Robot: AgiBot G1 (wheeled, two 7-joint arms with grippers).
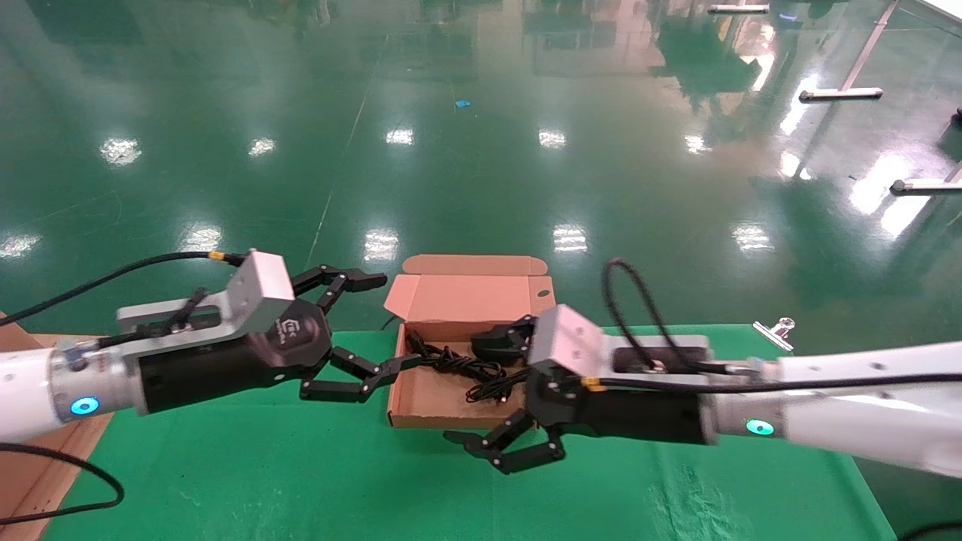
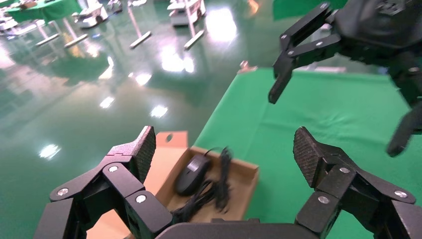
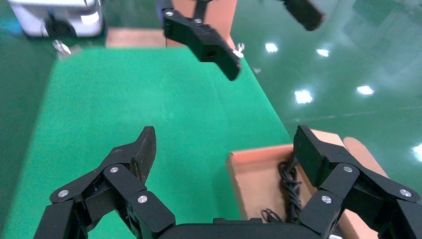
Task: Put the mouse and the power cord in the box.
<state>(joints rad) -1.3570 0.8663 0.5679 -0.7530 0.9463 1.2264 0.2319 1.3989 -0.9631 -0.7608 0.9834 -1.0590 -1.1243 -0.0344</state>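
The brown box (image 1: pixel 418 415) stands open on the green cloth, its lid (image 1: pixel 466 291) tipped back. Inside lie the black mouse (image 2: pixel 191 173), against the lid side, and the bundled power cord (image 1: pixel 451 362) (image 2: pixel 219 180) (image 3: pixel 290 185). My left gripper (image 1: pixel 383 327) (image 2: pixel 224 142) hovers open just off the box's left side, holding nothing. My right gripper (image 1: pixel 473 391) (image 3: pixel 224 137) hangs open at the box's right front corner, one finger over the box and the other over the cloth. It is empty too. That finger covers part of the box in the head view.
The green cloth (image 1: pixel 301 466) covers the table, which ends just behind the box. A metal clip (image 1: pixel 778 330) sits at the cloth's far right edge. Brown board (image 1: pixel 30 466) lies at the left edge, with glossy green floor beyond.
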